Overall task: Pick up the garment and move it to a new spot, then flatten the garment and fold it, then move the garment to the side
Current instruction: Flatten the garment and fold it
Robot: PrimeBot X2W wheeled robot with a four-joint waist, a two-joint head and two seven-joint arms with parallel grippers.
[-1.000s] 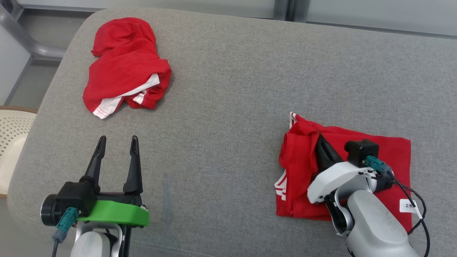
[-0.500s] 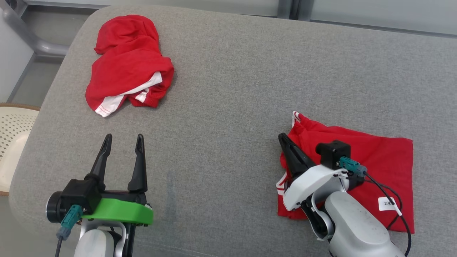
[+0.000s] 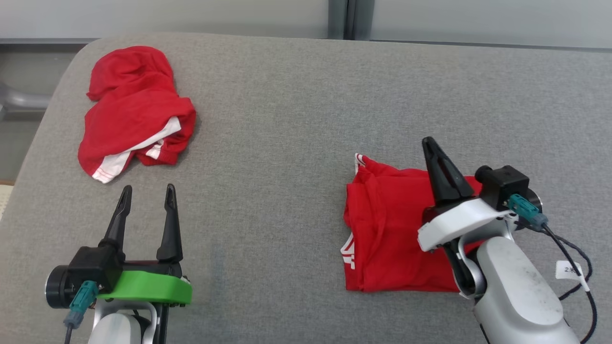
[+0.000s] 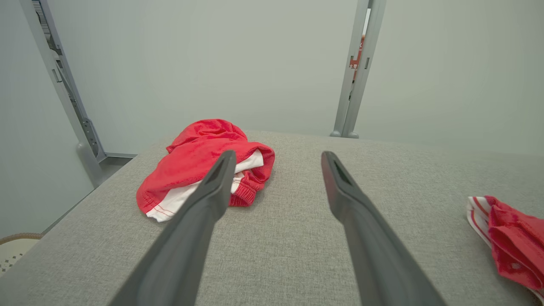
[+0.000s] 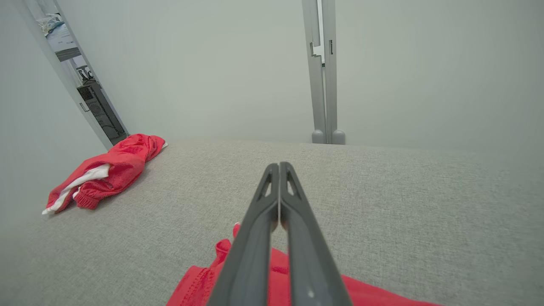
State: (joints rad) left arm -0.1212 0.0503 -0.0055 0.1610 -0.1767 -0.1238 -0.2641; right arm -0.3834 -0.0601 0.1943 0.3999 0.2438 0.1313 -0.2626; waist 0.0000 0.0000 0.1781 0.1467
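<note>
The folded garment [image 3: 382, 229] on the near right is bright red, with thin white stripes near its left edge. The crumpled garment [image 3: 129, 110] on the far left is the same red, showing a white inner panel and a white hem with red stitching. Both lie on a mid-grey woven upholstered surface [image 3: 287, 143] with a fine heathered fleck. The left gripper [image 3: 147, 189] has black fingers, a bright green bracket [image 3: 143, 289] and a teal connector [image 3: 82, 296]. The right gripper [image 3: 427, 141] has black fingers on a white housing [image 3: 459, 222], a teal plug [image 3: 523, 209] and a white tag [image 3: 568, 270]. The wall [image 4: 212, 63] is pale grey-green, its posts [image 4: 357, 68] grey
</note>
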